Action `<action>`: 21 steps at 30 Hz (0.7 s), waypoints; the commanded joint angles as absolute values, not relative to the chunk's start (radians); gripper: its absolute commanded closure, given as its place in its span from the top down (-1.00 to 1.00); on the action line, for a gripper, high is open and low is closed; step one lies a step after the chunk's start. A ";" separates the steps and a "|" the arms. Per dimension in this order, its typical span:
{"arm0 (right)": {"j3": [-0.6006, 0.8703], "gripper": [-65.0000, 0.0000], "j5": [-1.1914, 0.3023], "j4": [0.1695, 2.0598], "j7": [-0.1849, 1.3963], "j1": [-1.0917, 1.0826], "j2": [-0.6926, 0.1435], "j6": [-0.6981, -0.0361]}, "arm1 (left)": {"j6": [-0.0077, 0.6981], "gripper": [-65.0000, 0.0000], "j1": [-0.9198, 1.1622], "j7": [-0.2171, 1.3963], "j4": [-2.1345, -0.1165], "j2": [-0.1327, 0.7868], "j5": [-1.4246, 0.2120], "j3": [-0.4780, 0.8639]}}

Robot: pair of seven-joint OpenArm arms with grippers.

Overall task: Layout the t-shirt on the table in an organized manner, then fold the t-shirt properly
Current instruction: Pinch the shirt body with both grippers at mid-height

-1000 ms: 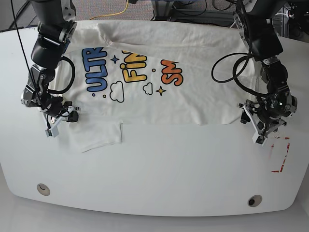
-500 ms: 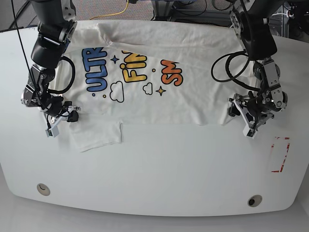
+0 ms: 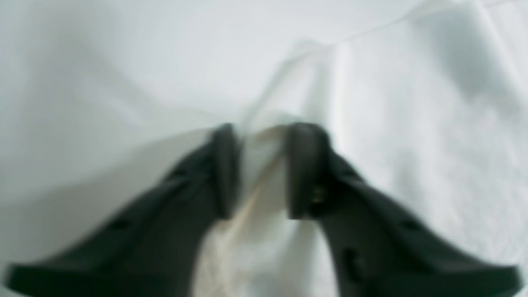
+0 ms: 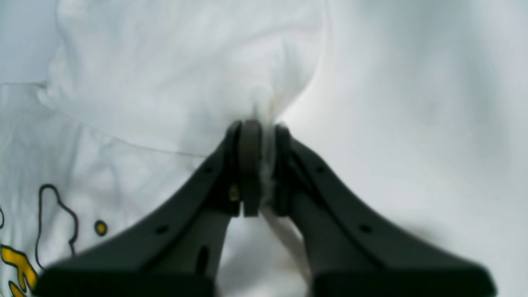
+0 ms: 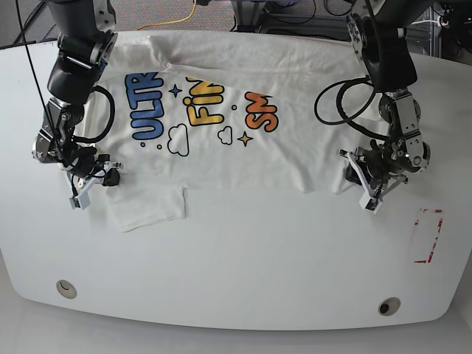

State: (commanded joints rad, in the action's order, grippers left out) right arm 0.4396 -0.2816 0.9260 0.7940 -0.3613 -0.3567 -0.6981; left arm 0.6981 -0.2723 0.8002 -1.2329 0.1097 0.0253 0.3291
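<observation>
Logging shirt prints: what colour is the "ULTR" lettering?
Blue, clearest in the base view on the t-shirt.

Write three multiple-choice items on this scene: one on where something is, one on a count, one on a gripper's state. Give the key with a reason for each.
1. Where is the red-outlined mark on the table?
A. Beside the left gripper, toward the near edge
B. Under the print
C. Beside the right gripper

2. How many round holes show near the table's front edge?
A. One
B. Two
C. Four

3. What is the state of the right gripper?
A. Wide open above bare table
B. Shut on a fold of the t-shirt
C. Holding a cable

Key:
1 A: the red-outlined mark lies just past the left gripper.
2 B: one hole and another hole show on the table.
3 B: the right gripper pinches bunched white cloth of the t-shirt.
</observation>
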 joint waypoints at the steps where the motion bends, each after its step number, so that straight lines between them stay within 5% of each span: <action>1: 0.440 -0.89 -0.282 0.926 0.794 -0.361 -0.357 -0.698 | 0.698 -1.00 -0.272 0.800 -1.233 0.110 0.025 0.329; 21: 0.443 -1.00 -0.286 1.214 0.947 -0.308 -0.352 -0.698 | 0.698 -1.00 -0.200 0.883 -1.520 0.110 0.021 0.331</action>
